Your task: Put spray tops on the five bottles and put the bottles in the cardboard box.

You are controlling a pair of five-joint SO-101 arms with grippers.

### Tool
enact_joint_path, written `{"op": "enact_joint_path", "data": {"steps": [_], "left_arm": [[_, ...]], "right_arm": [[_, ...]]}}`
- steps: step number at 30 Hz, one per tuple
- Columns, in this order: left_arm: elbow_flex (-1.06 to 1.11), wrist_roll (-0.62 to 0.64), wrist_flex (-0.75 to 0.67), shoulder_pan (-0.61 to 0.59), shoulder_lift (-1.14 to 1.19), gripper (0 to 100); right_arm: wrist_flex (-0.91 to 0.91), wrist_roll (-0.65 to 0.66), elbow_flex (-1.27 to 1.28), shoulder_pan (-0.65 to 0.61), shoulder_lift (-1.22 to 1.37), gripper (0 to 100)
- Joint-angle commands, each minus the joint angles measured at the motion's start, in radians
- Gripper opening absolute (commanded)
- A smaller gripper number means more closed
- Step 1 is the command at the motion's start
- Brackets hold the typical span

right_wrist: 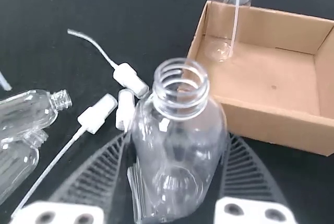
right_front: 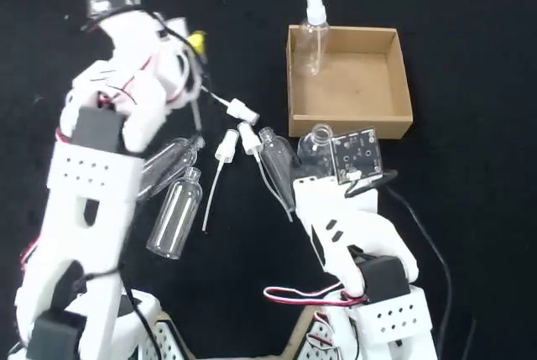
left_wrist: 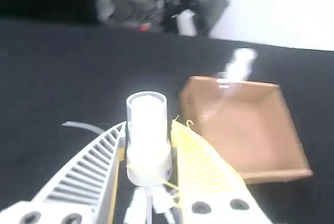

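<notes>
On the black counter (right_front: 478,209), three loose spray tops (right_front: 242,111) lie close together in the middle of the high view, between the two arms, two of their thin dip tubes trailing toward the lower edge. Left of them two uncapped bottles (right_front: 176,213) lie on their sides next to each other, the upper one partly hidden under the left arm. A third bottle (right_front: 278,163) lies just right of the spray tops, its lower end covered by the right arm. The cardboard box (right_front: 348,125) sits right of centre in the upper half, open upward. In its upper left corner one capped bottle (right_front: 310,41) stands upright with its spray top on. The left fingers (left_wrist: 198,156) are clamped on a white spray top (left_wrist: 148,135) at upper left, well apart from the box. The right fingers (right_wrist: 245,174) are closed around an open-necked bottle (right_wrist: 177,145), held upright just beside the box's lower left corner.
</notes>
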Motion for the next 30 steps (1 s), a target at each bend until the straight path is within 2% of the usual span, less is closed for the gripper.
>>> {"op": "enact_joint_path", "data": {"steps": [1,8,12,14,17,22,30], "left_arm": [[-0.065,0.006,0.012,0.105,-0.169,4],[0.061,0.006,-0.091,0.15,-0.43,4],[0.137,0.006,-0.19,0.157,-0.512,4],[0.17,0.0,-0.232,0.203,-0.535,4],[0.208,-0.002,-0.236,0.291,-0.566,4],[0.239,-0.074,-0.236,0.427,-0.628,4],[0.275,-0.092,-0.265,0.463,-0.717,4]], "right_arm": [[-0.04,-0.012,-0.005,-0.012,-0.004,17.7],[-0.083,-0.02,0.001,-0.017,-0.004,17.7],[-0.084,-0.02,0.001,-0.095,-0.004,17.7],[-0.081,-0.02,0.001,-0.127,-0.004,17.7],[-0.08,-0.029,0.002,-0.141,-0.004,17.4],[-0.08,-0.14,0.002,-0.144,-0.004,17.7],[-0.077,-0.14,0.01,-0.144,-0.004,17.6]]}}
